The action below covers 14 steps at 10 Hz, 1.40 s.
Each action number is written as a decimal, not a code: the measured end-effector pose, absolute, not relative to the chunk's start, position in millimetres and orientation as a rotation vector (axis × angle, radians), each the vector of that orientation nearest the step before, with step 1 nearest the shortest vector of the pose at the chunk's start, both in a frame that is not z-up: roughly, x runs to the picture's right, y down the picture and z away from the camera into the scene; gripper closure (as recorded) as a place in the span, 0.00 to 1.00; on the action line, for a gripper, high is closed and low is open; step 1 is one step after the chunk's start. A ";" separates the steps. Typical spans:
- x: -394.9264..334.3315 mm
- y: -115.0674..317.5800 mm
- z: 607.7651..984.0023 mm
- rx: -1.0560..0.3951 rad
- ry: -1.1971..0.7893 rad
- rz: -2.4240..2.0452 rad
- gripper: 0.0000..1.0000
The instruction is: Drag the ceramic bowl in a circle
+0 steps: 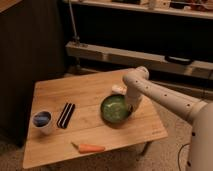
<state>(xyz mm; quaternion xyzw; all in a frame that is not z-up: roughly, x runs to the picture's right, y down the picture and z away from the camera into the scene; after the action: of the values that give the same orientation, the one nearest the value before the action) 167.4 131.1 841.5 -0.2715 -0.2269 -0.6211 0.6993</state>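
Note:
The ceramic bowl (115, 108) is a wide green glazed dish with pale rings inside. It sits on the right half of the wooden table (85, 90). My white arm comes in from the right and bends down over the bowl's far right rim. The gripper (131, 107) is at that rim, touching the bowl.
A small white cup with blue inside (42, 120) stands at the table's left edge. A black-and-white flat object (65, 115) lies beside it. A carrot (89, 148) lies near the front edge. A pale small object (119, 89) sits behind the bowl. Shelving stands behind the table.

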 end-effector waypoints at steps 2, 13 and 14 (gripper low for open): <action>156.0 162.6 804.7 -0.574 -0.550 -1.446 0.97; -26.7 146.1 788.4 -0.492 -0.615 -1.656 0.97; -35.9 137.6 801.1 -0.512 -0.603 -1.653 0.97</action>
<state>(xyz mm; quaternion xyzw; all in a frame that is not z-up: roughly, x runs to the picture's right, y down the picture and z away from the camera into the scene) -35.9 137.6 801.1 -0.2218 -0.2612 -0.7155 0.6088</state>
